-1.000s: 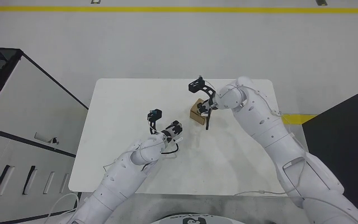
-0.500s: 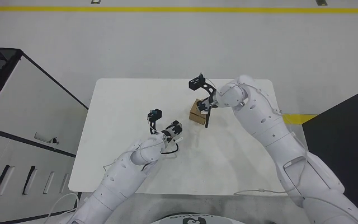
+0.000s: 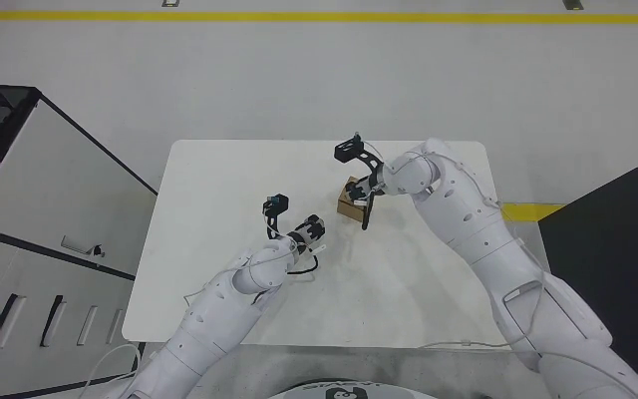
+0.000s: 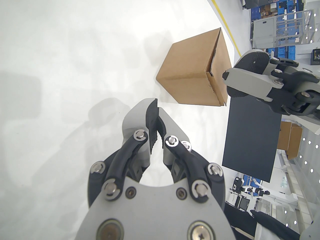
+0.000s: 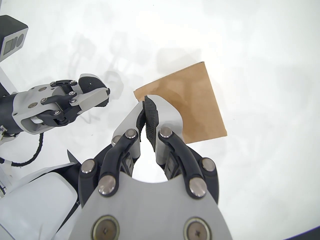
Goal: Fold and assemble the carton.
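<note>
A small brown carton (image 3: pixel 348 199) stands closed on the white table (image 3: pixel 219 199), right of centre; its side seam gapes slightly (image 4: pixel 212 63). My right gripper (image 3: pixel 365 221) is shut and empty. Its tips (image 5: pixel 148 102) sit over the carton, at its top face, as the left wrist view shows (image 4: pixel 233 81). My left gripper (image 3: pixel 317 225) is also shut and empty. It rests low over the table a short way from the carton (image 4: pixel 192 76), with its tips (image 4: pixel 154 107) pointing at it. The right wrist view has that gripper (image 5: pixel 101 93) beside the carton.
Bare white tabletop surrounds the carton on all sides. A grey cabinet (image 3: pixel 60 199) stands off the table's left edge and a black panel (image 3: pixel 598 229) off its right edge. A yellow floor line (image 3: pixel 319 16) runs beyond the far edge.
My right gripper has shifted slightly left over the carton's top, and the carton has nudged a little with it. The left arm has stayed still.
</note>
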Controlling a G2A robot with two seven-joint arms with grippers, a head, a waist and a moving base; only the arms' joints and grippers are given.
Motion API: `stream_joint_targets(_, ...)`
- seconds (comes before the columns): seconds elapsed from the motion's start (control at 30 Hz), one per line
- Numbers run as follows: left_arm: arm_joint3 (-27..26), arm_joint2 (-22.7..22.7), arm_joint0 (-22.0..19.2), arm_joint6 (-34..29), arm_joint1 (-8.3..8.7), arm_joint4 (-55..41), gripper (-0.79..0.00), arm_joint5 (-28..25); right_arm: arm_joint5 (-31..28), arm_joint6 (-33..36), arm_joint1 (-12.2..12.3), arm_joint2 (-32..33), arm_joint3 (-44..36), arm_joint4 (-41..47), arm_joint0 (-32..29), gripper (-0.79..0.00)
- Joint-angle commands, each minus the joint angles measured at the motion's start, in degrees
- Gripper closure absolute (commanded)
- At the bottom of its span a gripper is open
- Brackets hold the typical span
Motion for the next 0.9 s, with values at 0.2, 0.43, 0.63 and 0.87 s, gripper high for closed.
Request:
stream_joint_targets(0.2,0.0,0.0,0.0,0.0,0.0,0.0,0.0,0.0,0.3,-0.8,-0.4,-1.5,1.6,-0.8,0.2,0.0)
stream_joint_targets(0.43,0.0,0.0,0.0,0.0,0.0,0.0,0.0,0.0,0.4,-1.0,-0.7,-2.3,2.4,-1.3,0.7,0.0)
stream_joint_targets(0.63,0.0,0.0,0.0,0.0,0.0,0.0,0.0,0.0,0.3,-0.8,-0.5,-1.1,1.5,-0.6,1.1,0.0)
stream_joint_targets(0.87,0.0,0.0,0.0,0.0,0.0,0.0,0.0,0.0,0.3,-0.7,0.0,0.2,0.1,0.0,0.4,0.0)
